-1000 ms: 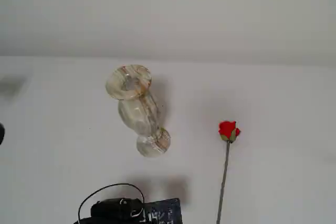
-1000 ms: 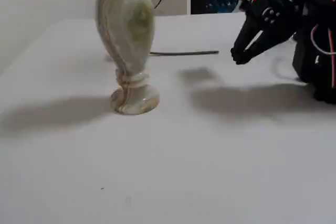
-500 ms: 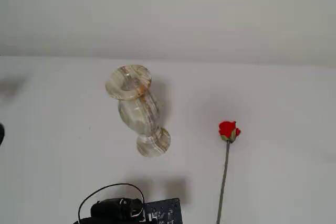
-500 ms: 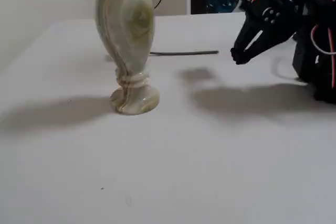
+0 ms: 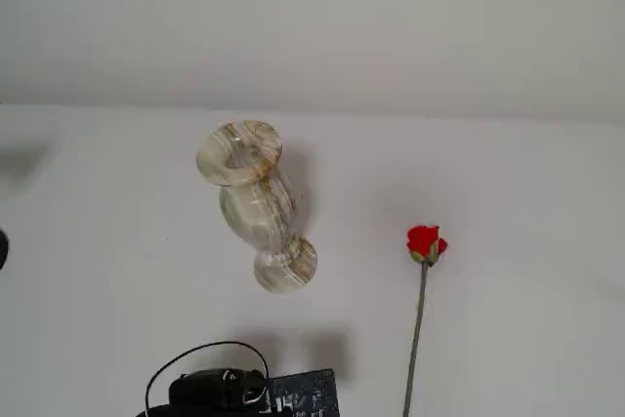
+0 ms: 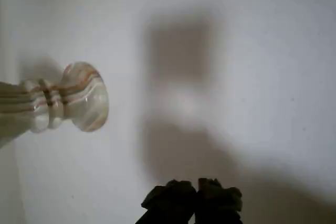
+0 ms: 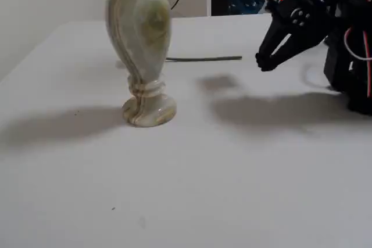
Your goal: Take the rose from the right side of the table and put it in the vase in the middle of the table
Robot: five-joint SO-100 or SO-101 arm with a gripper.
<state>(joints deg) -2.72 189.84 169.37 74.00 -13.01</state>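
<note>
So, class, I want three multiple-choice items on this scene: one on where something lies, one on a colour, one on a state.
1. Where does the rose lie?
A. inside the vase
B. on the table, apart from the vase
C. in the gripper

2. What colour is its bloom?
A. red
B. yellow
C. white

3. How does the vase stand?
A. tipped over
B. upright on its foot
C. lifted

Answers: 1 B, it lies flat on the table; 2 A, bright red above a grey-green stem; 3 B, its foot rests on the table while the gripper hangs empty.
</note>
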